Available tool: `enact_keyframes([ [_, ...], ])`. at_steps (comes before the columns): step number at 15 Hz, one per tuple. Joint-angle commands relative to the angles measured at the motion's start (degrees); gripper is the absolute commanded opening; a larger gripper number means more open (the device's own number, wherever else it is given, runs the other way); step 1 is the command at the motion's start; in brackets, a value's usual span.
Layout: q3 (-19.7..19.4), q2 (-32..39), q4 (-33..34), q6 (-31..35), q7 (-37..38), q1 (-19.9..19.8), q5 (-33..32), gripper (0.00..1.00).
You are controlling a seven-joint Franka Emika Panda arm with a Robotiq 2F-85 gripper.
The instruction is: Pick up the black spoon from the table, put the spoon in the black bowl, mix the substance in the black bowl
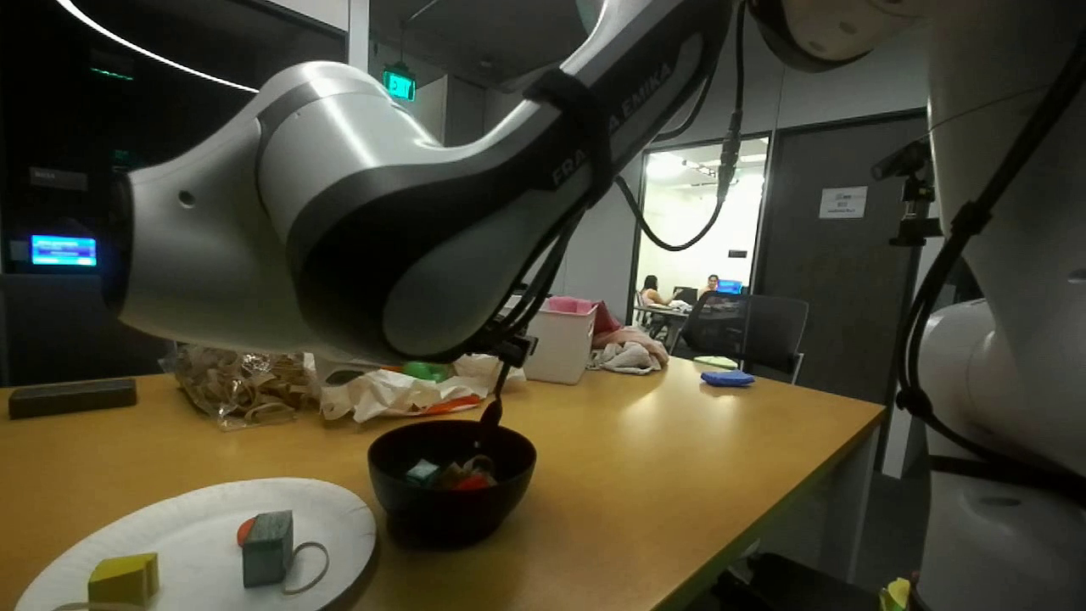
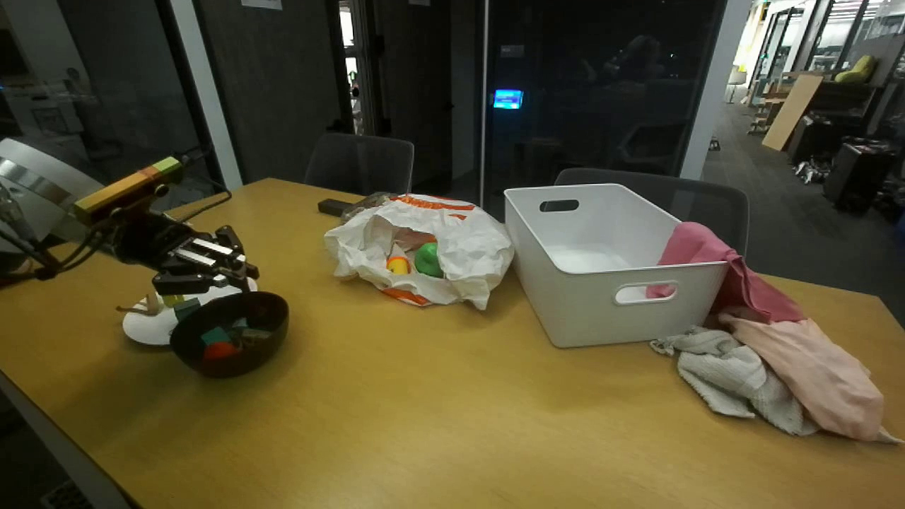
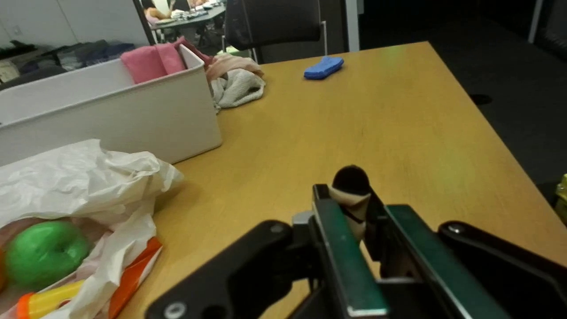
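Observation:
The black spoon (image 1: 490, 417) hangs from my gripper (image 1: 512, 350) and slants down into the black bowl (image 1: 454, 513), its lower end hidden among the contents. In the wrist view my gripper (image 3: 350, 199) is shut on it: the rounded black end of the spoon (image 3: 351, 178) shows between the fingers, with a pale beige layer below it. In an exterior view the gripper (image 2: 247, 272) stands just above the bowl's far rim (image 2: 283, 304). Inside the bowl lies the substance (image 1: 472, 482), a small heap with red-orange, blue-green and tan bits. The bowl rests on the table (image 2: 438, 424).
Beside the bowl lies a white plate (image 1: 204, 501) with a grey block (image 1: 268, 547) and a yellow block (image 1: 124, 579). An open white bag (image 2: 459, 233) holds a green object. A white bin (image 2: 601, 304) with cloths (image 2: 799, 375) and a blue item (image 3: 324, 68) stand further along.

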Motion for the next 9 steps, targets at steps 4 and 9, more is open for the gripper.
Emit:
enact_keyframes([
  [4,0.35,-0.77,-1.38,1.34,-5.37,-2.54,8.22,0.12],
  [9,0.82,-1.72,-0.07,8.24,-7.39,-3.07,15.26,0.12],
])
